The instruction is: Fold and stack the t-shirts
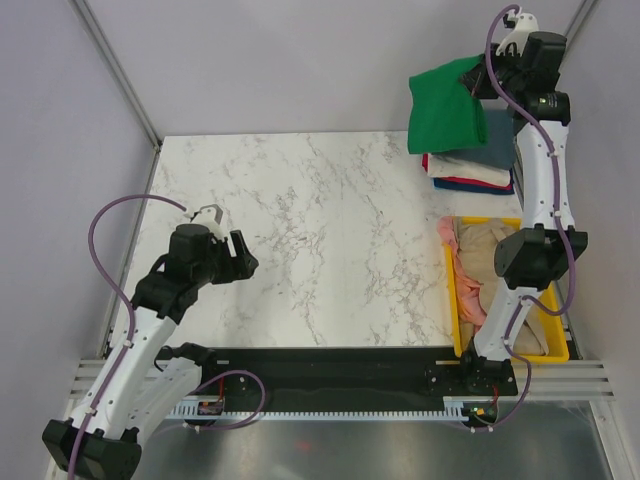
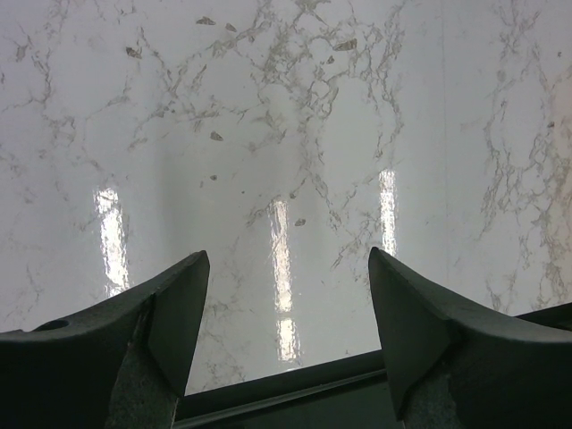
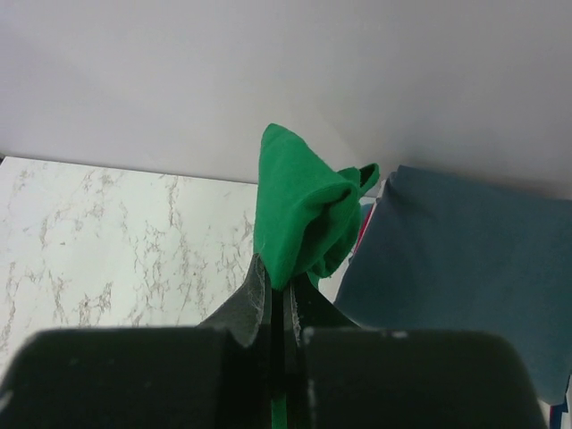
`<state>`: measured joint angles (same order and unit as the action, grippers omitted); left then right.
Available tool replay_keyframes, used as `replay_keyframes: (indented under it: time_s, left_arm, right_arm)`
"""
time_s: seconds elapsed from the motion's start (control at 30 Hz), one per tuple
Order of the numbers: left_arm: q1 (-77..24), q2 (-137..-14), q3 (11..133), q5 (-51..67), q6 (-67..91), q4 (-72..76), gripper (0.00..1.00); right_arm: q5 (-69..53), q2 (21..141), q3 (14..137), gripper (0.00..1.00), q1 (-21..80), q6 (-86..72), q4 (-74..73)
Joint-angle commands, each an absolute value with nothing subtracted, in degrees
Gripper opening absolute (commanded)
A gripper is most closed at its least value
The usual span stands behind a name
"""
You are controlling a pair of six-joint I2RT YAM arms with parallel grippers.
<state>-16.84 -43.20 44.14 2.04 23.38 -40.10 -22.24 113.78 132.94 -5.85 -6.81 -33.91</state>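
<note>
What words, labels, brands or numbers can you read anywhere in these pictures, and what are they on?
No readable text in any view.
The green t-shirt, the folded stack and the yellow bin are plain: no print, tag or label shows.
The small red part on the rail at the left arm's base is too small to read.

Your right gripper (image 3: 284,288): t-shirt (image 1: 445,105) hanging from it, t-shirt stack (image 1: 470,170) beneath, bin (image 1: 458,320) on table (image 1: 300,220) much nearer you.
</note>
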Motion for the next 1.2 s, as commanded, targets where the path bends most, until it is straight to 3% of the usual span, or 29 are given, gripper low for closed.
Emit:
replay_keyframes:
  time_s: [0.0, 0.43, 0.93, 1.17]
  left_arm:
    - [-16.87, -43.42, 44.03, 2.46, 23.55, -37.79, 0.79]
    - [-16.87, -45.09, 44.12, 2.37, 23.64, -37.71, 0.78]
    - [-16.87, -46.14, 44.21, 2.11, 23.64, -37.88, 0.78]
    - [-16.87, -46.84, 44.12, 2.02, 23.64, -37.88, 0.77]
  right_arm:
    - [-24.08, 115.31, 134.38, 0.0, -7.47, -7.03, -30.5]
    - [-31.55, 134.99, 142.03, 0.0, -18.89, -14.24, -22.96]
    - [-29.01, 141.14, 139.31, 0.0, -21.62, -14.24, -6.16]
    - [-26.99, 145.02, 140.71, 0.0, -21.71, -13.54, -4.92]
